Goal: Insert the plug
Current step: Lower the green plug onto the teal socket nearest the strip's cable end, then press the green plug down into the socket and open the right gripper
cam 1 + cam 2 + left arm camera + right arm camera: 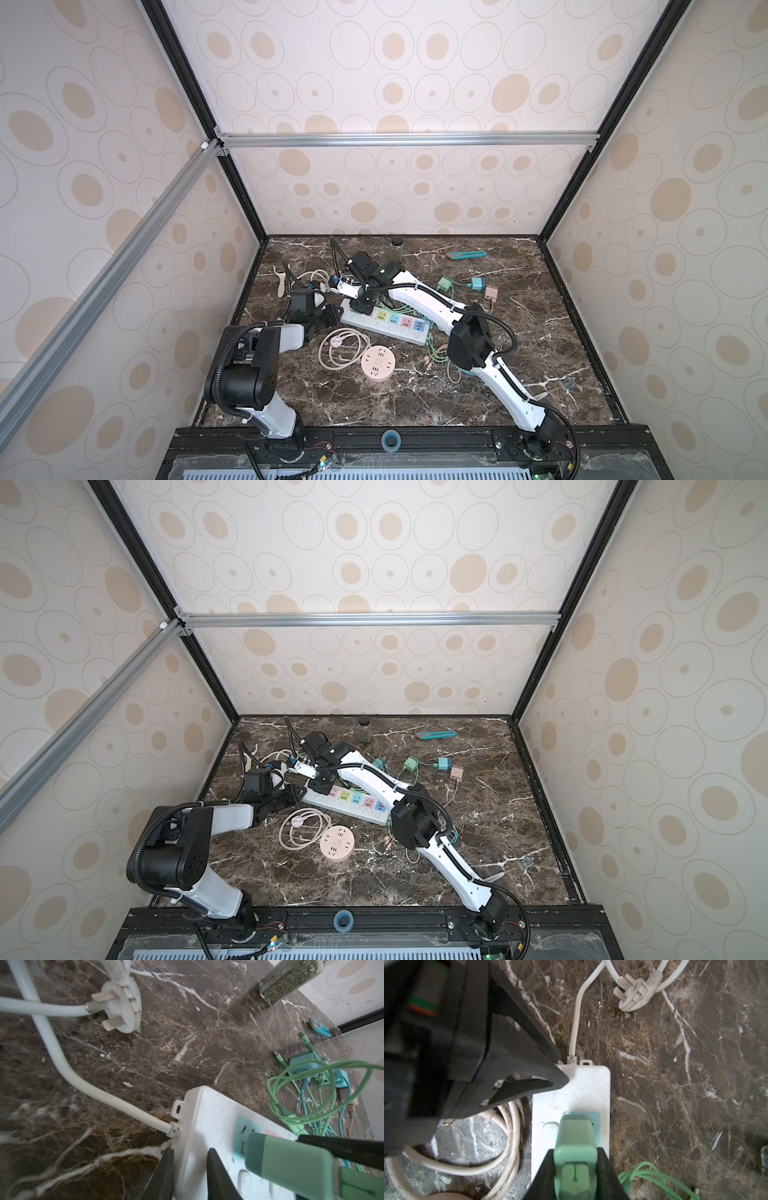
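The white power strip [395,328] lies slantwise on the marble surface [415,415], left of the middle and toward the back, its cord end turned to the left arm. At that end the white cord [135,1108] curls away to a loose three-pin plug [124,1005] lying well apart from the strip. A coiled beige cord [513,1136] lies just beside the strip's long edge on the left arm's side, so that side is crowded. The opposite long edge borders bare marble. Farther along the strip, green cables [295,1123] tangle beside it. The left pincer [190,1150] is set narrow astride the strip's corner by the cord. One finger lies off the short cord end over the marble and the other over the white top face. Whether it clamps the strip cannot be told. The right pincer [575,1152] is closed on the green plug [576,1132], one finger on each flank. The plug's long axis runs in line with those fingers, its cable end back toward the wrist. Its nose points at the teal socket [242,1128], the one nearest the cord end. The prongs are hidden, so whether it is seated cannot be told.
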Motion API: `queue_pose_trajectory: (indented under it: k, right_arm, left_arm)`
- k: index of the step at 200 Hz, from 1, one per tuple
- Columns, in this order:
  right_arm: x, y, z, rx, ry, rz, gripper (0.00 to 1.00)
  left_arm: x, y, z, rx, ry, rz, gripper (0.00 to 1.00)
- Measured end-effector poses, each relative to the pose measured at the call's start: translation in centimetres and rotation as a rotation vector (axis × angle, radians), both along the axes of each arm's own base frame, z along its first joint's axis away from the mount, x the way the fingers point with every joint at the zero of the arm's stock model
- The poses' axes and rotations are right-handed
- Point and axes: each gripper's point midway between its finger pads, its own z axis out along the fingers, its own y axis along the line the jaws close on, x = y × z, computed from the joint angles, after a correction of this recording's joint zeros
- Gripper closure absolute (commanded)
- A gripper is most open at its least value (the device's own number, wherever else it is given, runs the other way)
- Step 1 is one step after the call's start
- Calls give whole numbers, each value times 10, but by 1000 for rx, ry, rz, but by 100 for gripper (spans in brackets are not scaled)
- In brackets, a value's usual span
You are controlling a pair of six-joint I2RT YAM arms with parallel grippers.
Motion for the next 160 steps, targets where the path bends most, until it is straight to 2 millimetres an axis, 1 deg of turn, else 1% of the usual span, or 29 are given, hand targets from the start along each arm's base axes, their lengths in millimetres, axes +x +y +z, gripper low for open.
queue_pose_trajectory:
  k: [160]
  right_arm:
    - [2, 5, -1, 16, -7, 9, 100]
  left_arm:
    - [-1, 1, 1, 2, -14, 4, 74]
